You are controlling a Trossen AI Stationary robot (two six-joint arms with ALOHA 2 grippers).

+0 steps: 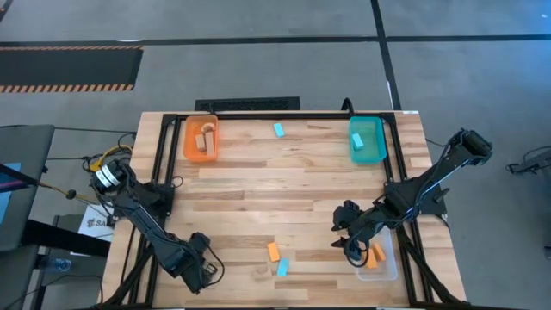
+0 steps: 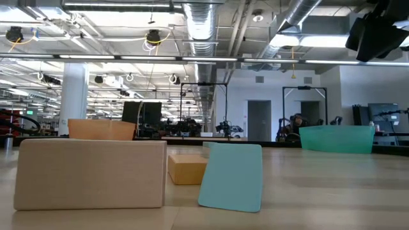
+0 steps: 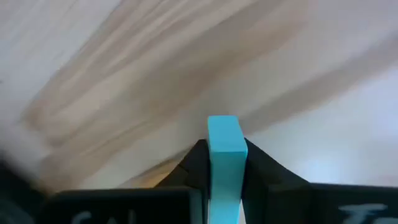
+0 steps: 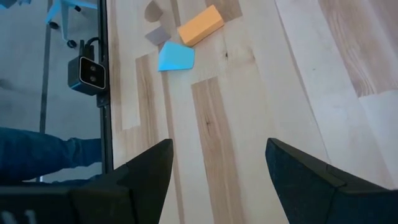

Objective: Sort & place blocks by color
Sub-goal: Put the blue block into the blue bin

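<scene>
My left gripper (image 1: 200, 272) is over the table's near left corner, shut on a light blue block (image 3: 225, 144). My right gripper (image 1: 347, 244) (image 4: 219, 146) hangs open beside the clear tray (image 1: 384, 267), touching nothing. An orange block (image 1: 273, 251) (image 4: 200, 25), a light blue block (image 1: 282, 267) (image 4: 176, 57) and a pale wood block (image 1: 261, 271) lie flat together near the near edge. The low view shows them close up: wood (image 2: 89, 174), orange (image 2: 186, 169), blue (image 2: 231, 177). Another light blue block (image 1: 279, 130) lies near the far edge. My left gripper pinches the light blue block between its two fingers (image 3: 194, 163), which sit on its two long sides. The block's free end (image 3: 224, 127) sticks out past the fingertips. Whether it touches the table I cannot tell.
The orange tray (image 1: 188, 140) at the far left holds pale wood blocks. The teal tray (image 1: 375, 151) (image 2: 337, 138) at the far right holds a light blue block (image 1: 357, 139). The clear tray holds two orange blocks (image 1: 376, 252). The middle of the table (image 1: 284, 189) is bare wood.
</scene>
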